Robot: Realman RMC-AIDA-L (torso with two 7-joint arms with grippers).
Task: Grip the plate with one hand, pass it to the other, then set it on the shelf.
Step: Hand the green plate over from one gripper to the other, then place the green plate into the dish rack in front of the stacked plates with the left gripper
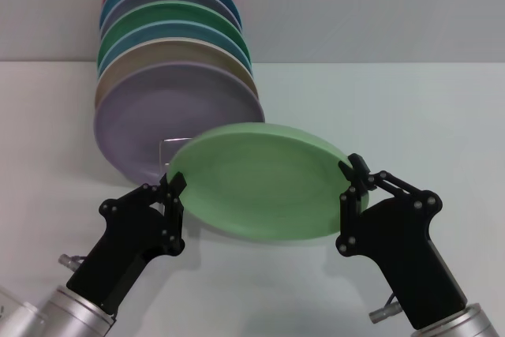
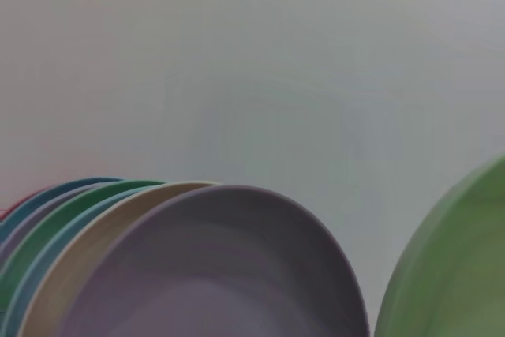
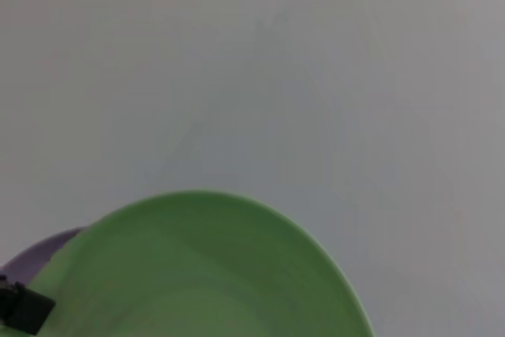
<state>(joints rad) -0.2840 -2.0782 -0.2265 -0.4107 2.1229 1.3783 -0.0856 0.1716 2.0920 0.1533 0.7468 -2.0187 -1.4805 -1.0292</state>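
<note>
The light green plate (image 1: 260, 181) hangs tilted in the air between my two grippers. My left gripper (image 1: 175, 187) is shut on its left rim. My right gripper (image 1: 355, 175) is shut on its right rim. The plate also shows in the left wrist view (image 2: 458, 274) and fills the low part of the right wrist view (image 3: 197, 274), where the left gripper's fingertip (image 3: 24, 309) shows at its far rim. Of the wire shelf (image 1: 163, 146) only a short silver loop shows just behind the plate; the rest is hidden by plates.
Several plates stand on edge in the rack at the back left: a lavender one (image 1: 158, 108) in front, then beige, blue, dark green (image 1: 170, 17) and others. They also show in the left wrist view (image 2: 213, 274). The white table (image 1: 410, 108) lies around them.
</note>
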